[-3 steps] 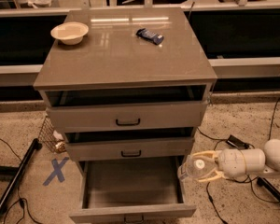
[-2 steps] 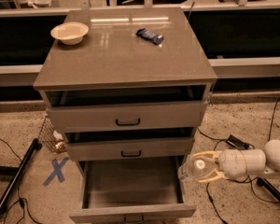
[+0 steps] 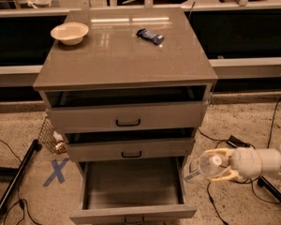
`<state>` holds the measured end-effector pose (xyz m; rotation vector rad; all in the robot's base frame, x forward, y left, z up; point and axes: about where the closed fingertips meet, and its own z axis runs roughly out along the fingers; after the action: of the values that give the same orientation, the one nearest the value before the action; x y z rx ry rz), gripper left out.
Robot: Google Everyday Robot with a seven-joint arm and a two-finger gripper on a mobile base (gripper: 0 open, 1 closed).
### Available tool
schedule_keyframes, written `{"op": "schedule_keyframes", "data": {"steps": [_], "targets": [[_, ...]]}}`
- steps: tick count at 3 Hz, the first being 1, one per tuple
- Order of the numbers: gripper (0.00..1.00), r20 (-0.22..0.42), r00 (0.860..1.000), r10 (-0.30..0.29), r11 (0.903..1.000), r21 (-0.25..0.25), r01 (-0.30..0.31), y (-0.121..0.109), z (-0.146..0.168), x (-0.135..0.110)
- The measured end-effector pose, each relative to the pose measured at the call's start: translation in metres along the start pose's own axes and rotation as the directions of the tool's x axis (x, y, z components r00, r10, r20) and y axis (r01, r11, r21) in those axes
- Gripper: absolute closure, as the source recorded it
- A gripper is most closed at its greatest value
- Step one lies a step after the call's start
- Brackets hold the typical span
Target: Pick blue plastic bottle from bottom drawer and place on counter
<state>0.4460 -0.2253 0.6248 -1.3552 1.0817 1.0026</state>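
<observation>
The blue plastic bottle (image 3: 202, 166), clear with a white cap, lies sideways in my gripper (image 3: 214, 168), just right of the open bottom drawer (image 3: 131, 184). The gripper's pale fingers (image 3: 221, 176) are shut around the bottle near its cap end. My white arm (image 3: 260, 161) reaches in from the right edge. The drawer is pulled out and its inside looks bare. The counter (image 3: 126, 55) is the glossy grey-brown top of the cabinet, well above the gripper.
On the counter stand a cream bowl (image 3: 69, 33) at the back left and a flat dark-blue packet (image 3: 150, 35) at the back middle. The two upper drawers are slightly open. A blue tape X (image 3: 56, 171), a wire basket (image 3: 49, 136) and cables lie on the floor.
</observation>
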Motion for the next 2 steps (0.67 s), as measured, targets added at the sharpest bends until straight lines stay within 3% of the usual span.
{"op": "schedule_keyframes", "data": {"steps": [1,2], "targets": [[1.0,-0.138,0.99,-0.024,0.999,-0.041,0.019,-0.013,-0.021,-0.08],[1.0,-0.278,0.96,-0.021,0.9971,-0.077,0.0,-0.054,-0.044,-0.144]]}}
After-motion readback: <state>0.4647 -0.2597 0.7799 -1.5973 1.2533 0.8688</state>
